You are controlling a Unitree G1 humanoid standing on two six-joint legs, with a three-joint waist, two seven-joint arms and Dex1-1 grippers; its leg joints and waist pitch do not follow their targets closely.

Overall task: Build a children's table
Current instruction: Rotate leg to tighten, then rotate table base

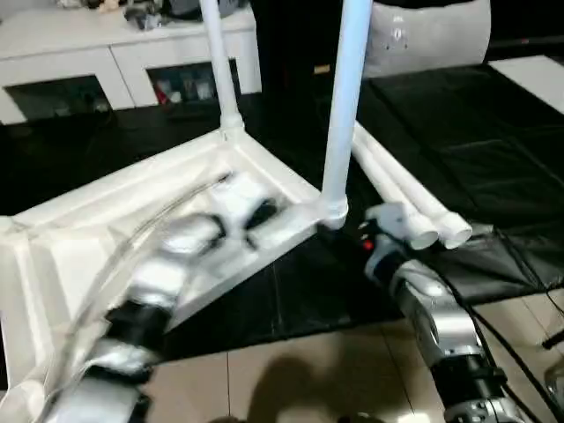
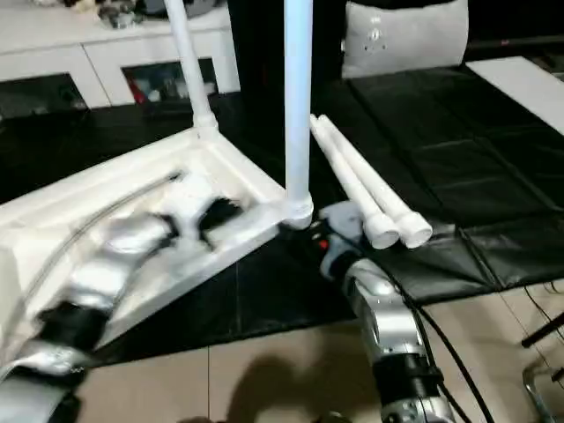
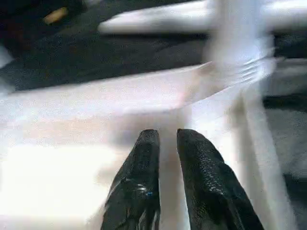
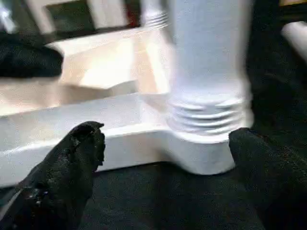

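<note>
A: What can't we make out? Both upright legs run off the top edge, so we never see their far ends, and our left forearm (image 1: 150, 300) is smeared with blur across the tabletop (image 1: 106, 220).

B: Agreed — the tabletop itself lies underside up on the black mat (image 1: 493, 141), its near left corner cut by the frame. The ribbing under our arm is hard to read.

A: One leg (image 1: 345, 106) stands in the near corner socket (image 1: 333, 211), threads showing at its base; a second upright leg (image 1: 220, 62) stands in the far corner.

B: Two loose legs (image 2: 366, 198) lie side by side on the mat, just beyond that near corner, touching each other.

A: Behind, a white cabinet (image 1: 132, 62) with glass doors holds small items too dim to name; a grey cushion (image 2: 405, 35) sits further right.

B: Our right gripper (image 4: 168, 148) is spread wide, its fingers either side of the socket without touching it.

A: The left gripper (image 3: 168, 139) hovers over the tabletop's inside, fingers (image 3: 144, 158) nearly together with a thin gap, pinching nothing.
</note>
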